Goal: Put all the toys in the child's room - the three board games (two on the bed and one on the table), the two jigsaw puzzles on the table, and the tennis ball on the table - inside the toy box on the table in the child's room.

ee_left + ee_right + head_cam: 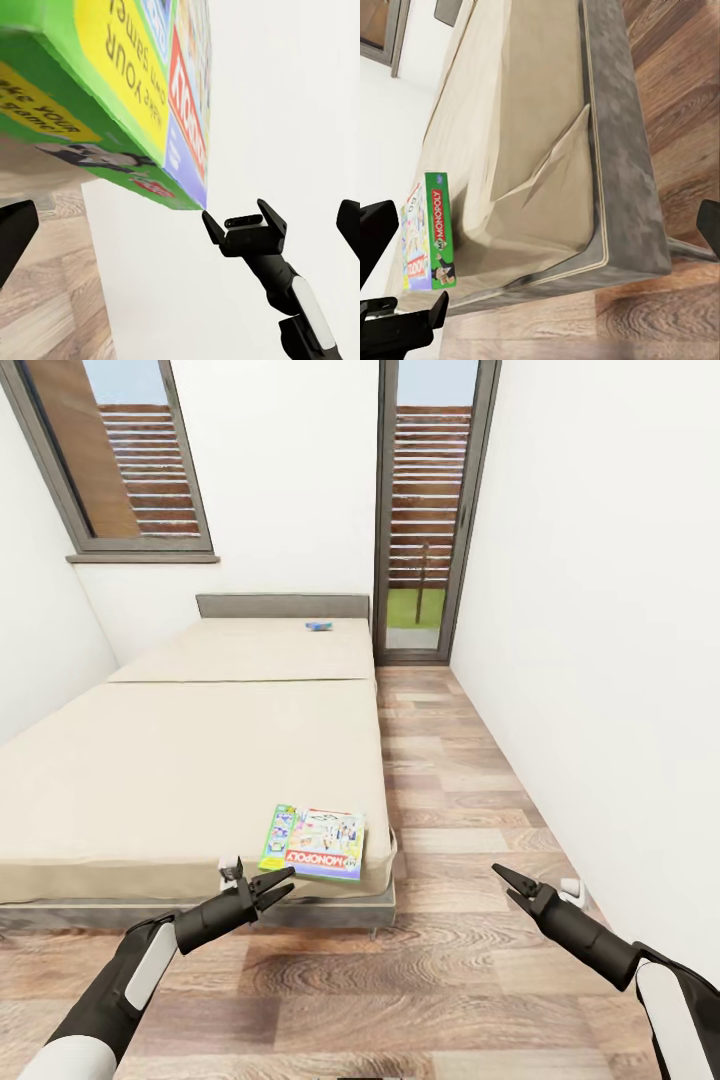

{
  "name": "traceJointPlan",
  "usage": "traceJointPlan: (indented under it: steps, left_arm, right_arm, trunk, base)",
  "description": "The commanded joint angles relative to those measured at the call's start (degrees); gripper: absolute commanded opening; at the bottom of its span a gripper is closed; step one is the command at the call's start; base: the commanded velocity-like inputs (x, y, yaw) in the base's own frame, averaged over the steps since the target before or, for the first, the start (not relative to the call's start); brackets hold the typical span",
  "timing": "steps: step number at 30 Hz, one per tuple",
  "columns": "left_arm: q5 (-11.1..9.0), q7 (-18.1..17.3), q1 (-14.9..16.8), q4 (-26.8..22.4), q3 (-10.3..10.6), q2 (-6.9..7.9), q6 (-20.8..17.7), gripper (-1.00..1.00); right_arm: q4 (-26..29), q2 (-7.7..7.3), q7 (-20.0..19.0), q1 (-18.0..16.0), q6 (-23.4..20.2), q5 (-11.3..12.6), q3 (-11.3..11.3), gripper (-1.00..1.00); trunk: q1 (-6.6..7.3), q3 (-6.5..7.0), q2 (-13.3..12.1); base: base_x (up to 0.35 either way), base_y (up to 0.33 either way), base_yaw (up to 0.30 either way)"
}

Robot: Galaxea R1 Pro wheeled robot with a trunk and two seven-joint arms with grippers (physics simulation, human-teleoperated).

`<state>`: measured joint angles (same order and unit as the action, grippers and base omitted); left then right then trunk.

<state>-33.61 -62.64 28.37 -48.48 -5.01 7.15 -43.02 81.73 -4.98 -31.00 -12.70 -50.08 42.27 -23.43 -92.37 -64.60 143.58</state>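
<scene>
A green-and-white Monopoly board game (313, 842) lies flat on the near right corner of the cream bed (180, 760). A small blue board game (318, 626) rests at the bed's far end by the headboard. My left gripper (274, 887) hovers open just in front of the Monopoly box, low at the bed's edge. In the left wrist view the box (127, 90) looms close above the open fingers (15, 232). To the right, over the floor, my right gripper (508, 882) is open and holds nothing. The right wrist view takes in the Monopoly box (431, 232) and the bed corner (547, 225).
A strip of wood-plank floor (450, 780) runs between the bed and the white right wall (600, 660). A glass door (425, 510) stands at its far end. A window (120, 460) sits in the far wall up to the left of the grey headboard (282, 605).
</scene>
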Motion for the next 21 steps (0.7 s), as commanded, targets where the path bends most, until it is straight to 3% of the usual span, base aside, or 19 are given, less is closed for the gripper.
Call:
traceJointPlan:
  steps: [1, 21]
  left_arm:
    - [-0.2, 0.0, 0.0, 0.0, 0.0, 0.01, -0.4, 1.0]
    - [-0.2, 0.0, 0.0, 0.0, 0.0, 0.05, -0.3, 1.0]
  right_arm:
    - [0.0, 0.03, -0.2, 0.0, -0.3, -0.1, -0.1, 1.0]
    - [0.0, 0.23, -0.2, 0.0, -0.3, -0.2, 0.0, 1.0]
  trunk:
    - [0.0, -0.05, 0.0]
    - [0.0, -0.05, 0.0]
  base:
    - [0.174, 0.0, 0.0]
    - [0.032, 0.0, 0.0]
